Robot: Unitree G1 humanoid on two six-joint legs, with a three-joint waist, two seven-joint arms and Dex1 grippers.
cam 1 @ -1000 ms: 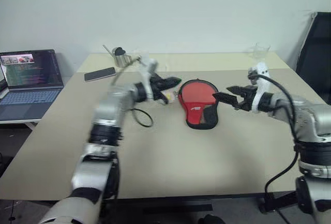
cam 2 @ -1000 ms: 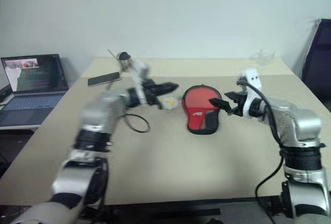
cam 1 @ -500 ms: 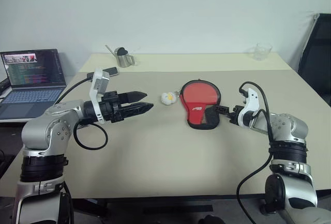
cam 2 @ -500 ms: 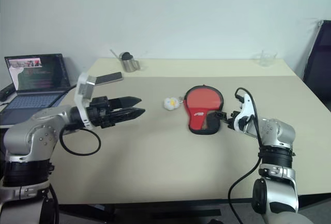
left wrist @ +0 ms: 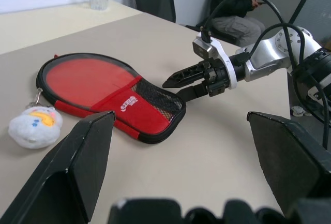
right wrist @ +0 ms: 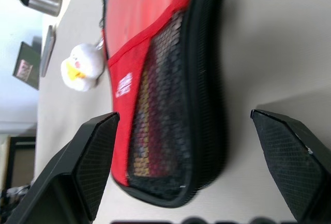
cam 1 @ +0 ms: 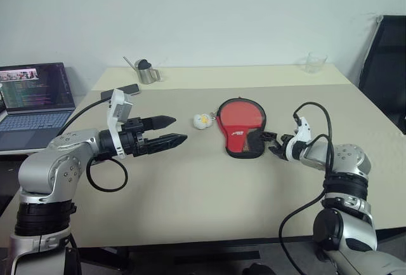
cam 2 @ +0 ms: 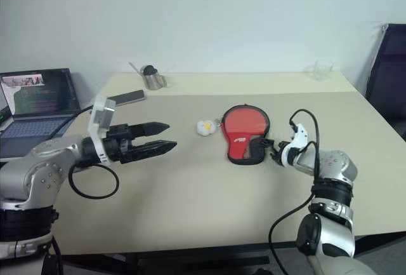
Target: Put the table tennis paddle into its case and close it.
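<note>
Lying flat mid-worktop (cam 1: 190,199), the red, black-trimmed paddle-shaped soft zip case (cam 1: 241,124) looks light and floppy; its stiffer bound handle-end rim suits gripping. Both the left pincer (cam 1: 168,131) and the right pincer (cam 1: 266,142) gape empty.

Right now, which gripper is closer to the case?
The right gripper. Its open fingers sit just off the mesh-pocket end of the case, low by the table. The left gripper, also open, hangs well off to the charm side, far from it.
</note>
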